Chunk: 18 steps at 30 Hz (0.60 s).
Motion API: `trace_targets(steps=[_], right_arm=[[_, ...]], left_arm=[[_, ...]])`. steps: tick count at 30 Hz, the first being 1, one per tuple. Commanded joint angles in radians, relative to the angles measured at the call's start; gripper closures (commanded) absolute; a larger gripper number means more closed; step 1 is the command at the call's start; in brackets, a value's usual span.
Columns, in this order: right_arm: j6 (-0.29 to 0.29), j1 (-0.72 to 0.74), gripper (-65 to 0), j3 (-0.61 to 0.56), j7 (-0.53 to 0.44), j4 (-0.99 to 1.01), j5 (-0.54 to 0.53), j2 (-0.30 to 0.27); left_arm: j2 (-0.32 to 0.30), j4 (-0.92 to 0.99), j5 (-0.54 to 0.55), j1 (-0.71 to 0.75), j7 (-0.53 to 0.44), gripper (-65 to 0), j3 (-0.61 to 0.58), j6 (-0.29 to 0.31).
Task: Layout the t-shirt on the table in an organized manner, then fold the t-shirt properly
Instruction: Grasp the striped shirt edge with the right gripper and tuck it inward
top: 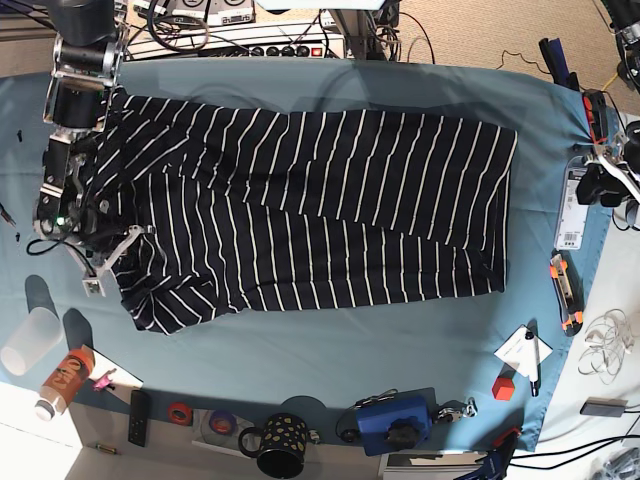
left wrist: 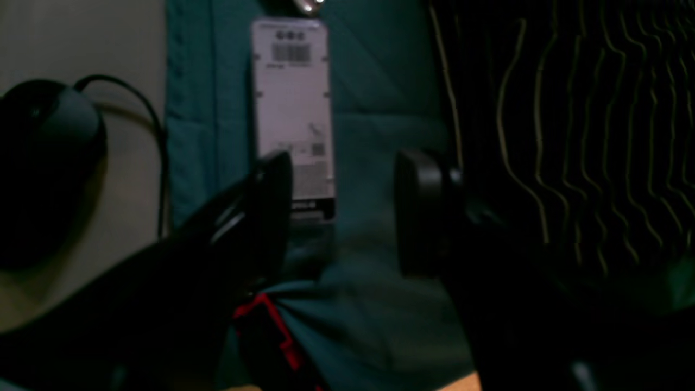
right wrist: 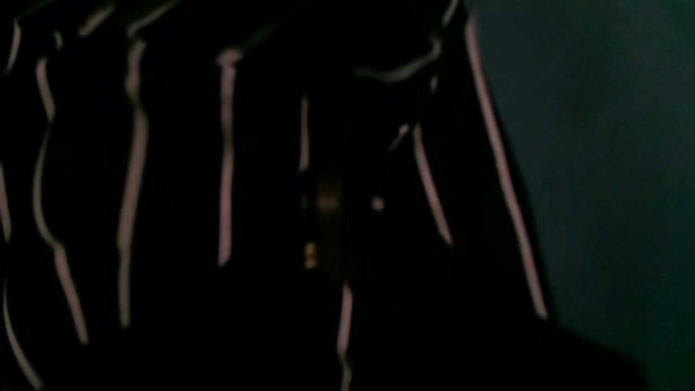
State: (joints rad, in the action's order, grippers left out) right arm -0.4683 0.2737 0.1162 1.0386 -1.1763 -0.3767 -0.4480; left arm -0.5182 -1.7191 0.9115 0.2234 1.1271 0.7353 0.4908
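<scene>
Striped t-shirt [right wrist: 228, 179] fabric filled the right wrist view; whether the right gripper's [top: 98, 262] jaws were closed or held cloth could not be told. Before any pull across the tabletop [top: 330, 340], a firm pinch should be confirmed. The left gripper's [left wrist: 342, 209] jaws stood half open, empty.

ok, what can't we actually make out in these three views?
- Right wrist view: right gripper's fingers lost in dark, blurred t-shirt fabric; grip not visible.
- Base view: right gripper too small to judge; shirt's neckline not distinguishable.
- Left wrist view: white label print blurred, unreadable; left gripper open over the table, shirt cut off by the right edge.
</scene>
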Motion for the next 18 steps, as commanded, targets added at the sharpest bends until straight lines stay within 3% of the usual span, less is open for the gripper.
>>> trace_targets(steps=[1, 5, 9, 12, 18], right_arm=[[-0.007, 0.003, 0.0, 0.002, 0.086, -0.017, 0.0, -0.013], [-0.042, -0.029, 0.0, 0.004, 0.186, -0.124, -0.072, -0.026], [-0.087, -0.111, 0.0, 0.004, 0.282, -0.307, -0.279, -0.061], [-0.088, -0.18, 0.0, 0.004, 0.358, -0.444, -0.454, -0.096], [-0.129, -0.306, 0.0, 0.018, 0.358, -0.636, -0.496, -0.128]], left_arm=[[-0.022, -0.014, 0.017, -0.007, -0.021, -30.9, 0.008, 0.001], [-0.022, -0.014, 0.017, -0.007, -0.021, -30.9, 0.008, 0.001], [-0.022, -0.014, 0.017, -0.007, -0.021, -30.9, 0.008, 0.001], [-0.022, -0.014, 0.017, -0.007, -0.021, -30.9, 0.008, 0.002], [-0.022, -0.014, 0.017, -0.007, -0.021, -30.9, 0.008, 0.004]])
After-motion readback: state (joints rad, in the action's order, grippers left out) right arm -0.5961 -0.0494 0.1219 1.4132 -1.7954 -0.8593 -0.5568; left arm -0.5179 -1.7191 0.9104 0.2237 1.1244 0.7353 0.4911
